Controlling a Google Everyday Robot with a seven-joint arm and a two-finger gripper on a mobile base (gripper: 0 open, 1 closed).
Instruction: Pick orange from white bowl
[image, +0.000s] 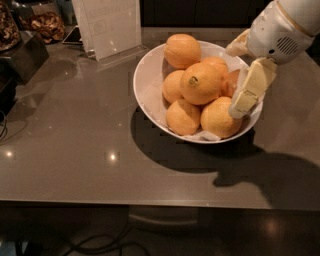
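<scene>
The white bowl (146, 85) stands on the grey table and holds several oranges. The orange (200, 83) with the dark stem scar lies on top of the pile, near the middle. My gripper (236, 80), on a white arm coming from the top right, is over the bowl's right side. It is open: one cream finger (250, 87) hangs down in front of the right-hand oranges, the other (237, 46) sticks out at the far rim. A partly hidden orange (229, 83) lies between them. The gripper is just to the right of the stem-scar orange and holds nothing.
A clear sign holder (107, 25) stands behind the bowl at the back left. A container of dried brown pieces (42, 22) and a dark box (22, 55) are at the far left. The table's front edge (150, 204) runs across below, with cables under it.
</scene>
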